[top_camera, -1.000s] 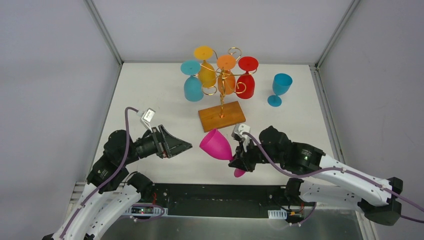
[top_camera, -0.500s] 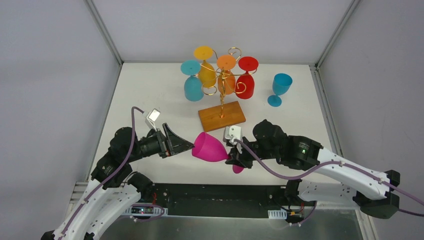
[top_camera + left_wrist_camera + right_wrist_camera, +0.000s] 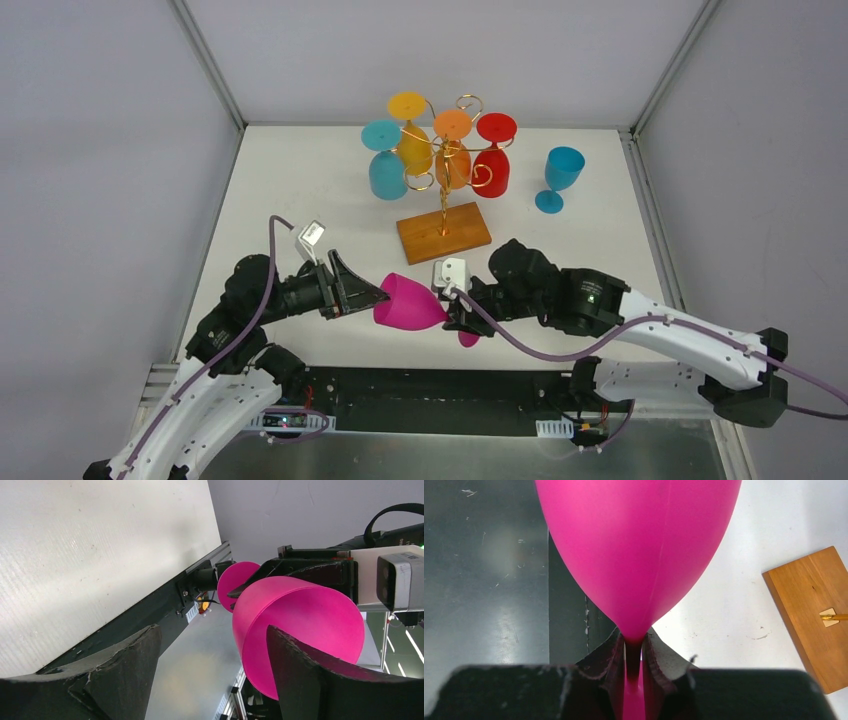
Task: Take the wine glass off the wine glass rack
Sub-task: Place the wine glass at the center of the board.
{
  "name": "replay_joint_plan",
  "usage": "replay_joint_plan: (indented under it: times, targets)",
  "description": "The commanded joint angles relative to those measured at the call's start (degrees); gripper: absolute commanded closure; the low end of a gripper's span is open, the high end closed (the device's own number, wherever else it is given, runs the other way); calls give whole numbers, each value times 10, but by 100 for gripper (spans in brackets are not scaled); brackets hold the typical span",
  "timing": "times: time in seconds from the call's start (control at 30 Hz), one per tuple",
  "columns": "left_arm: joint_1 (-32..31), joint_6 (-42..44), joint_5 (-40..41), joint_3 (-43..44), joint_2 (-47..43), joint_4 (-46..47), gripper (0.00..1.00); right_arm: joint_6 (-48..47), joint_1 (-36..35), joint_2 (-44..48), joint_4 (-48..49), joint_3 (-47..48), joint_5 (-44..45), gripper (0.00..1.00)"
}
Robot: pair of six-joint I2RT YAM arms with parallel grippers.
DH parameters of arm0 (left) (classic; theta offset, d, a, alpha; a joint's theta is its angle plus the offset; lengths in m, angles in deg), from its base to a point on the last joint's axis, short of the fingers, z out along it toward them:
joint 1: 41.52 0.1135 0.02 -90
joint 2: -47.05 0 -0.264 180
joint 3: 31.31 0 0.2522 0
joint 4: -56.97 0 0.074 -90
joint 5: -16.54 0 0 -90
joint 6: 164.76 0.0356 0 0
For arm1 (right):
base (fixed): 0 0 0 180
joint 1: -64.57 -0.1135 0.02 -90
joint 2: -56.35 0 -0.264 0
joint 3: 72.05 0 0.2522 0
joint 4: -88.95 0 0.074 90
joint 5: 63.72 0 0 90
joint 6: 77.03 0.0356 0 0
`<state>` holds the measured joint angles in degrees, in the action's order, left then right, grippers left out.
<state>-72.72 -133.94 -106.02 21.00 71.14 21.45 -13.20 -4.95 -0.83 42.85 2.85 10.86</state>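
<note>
White worktop (image 3: 300, 180), overhead: wine glass (image 3: 408, 303) held sideways near the front edge, clear of the wine glass rack (image 3: 455, 235). Left wrist: my left gripper (image 3: 212, 645) gapes wide at its rim. Right wrist: my right gripper (image 3: 634, 665) pinches the stem.

Robot lab cell: grey panel walls (image 3: 100, 150), aluminium frame (image 3: 205, 60), white table (image 3: 300, 180).

The right gripper (image 3: 634, 647) clamps the stem of the pink wine glass (image 3: 639, 555) between both fingers (image 3: 606, 655), just below the bowl. The wooden base (image 3: 809, 615) lies flat on the white table (image 3: 734, 610), apart from the glass.
</note>
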Motion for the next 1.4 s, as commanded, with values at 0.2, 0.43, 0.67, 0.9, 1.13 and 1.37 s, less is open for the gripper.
replay_joint_plan:
  times: [0.2,0.43,0.67,0.9,1.13,1.37]
  targets:
    - [-3,0,-30,-7,-9,21,46,-23,-5,-26,30,45,8,100]
    - [-3,3,-43,-5,-6,25,79,-23,-6,-33,30,50,15,100]
    - [-3,5,-55,-9,0,32,100,-22,-7,-43,30,51,18,100]
    - [-3,20,-41,-14,0,19,100,-16,-7,-38,39,38,32,71]
    - [-3,52,1,2,16,-10,100,37,-6,4,54,9,86,54]
    - [-1,107,46,35,54,-45,100,93,-2,51,48,-4,159,46]
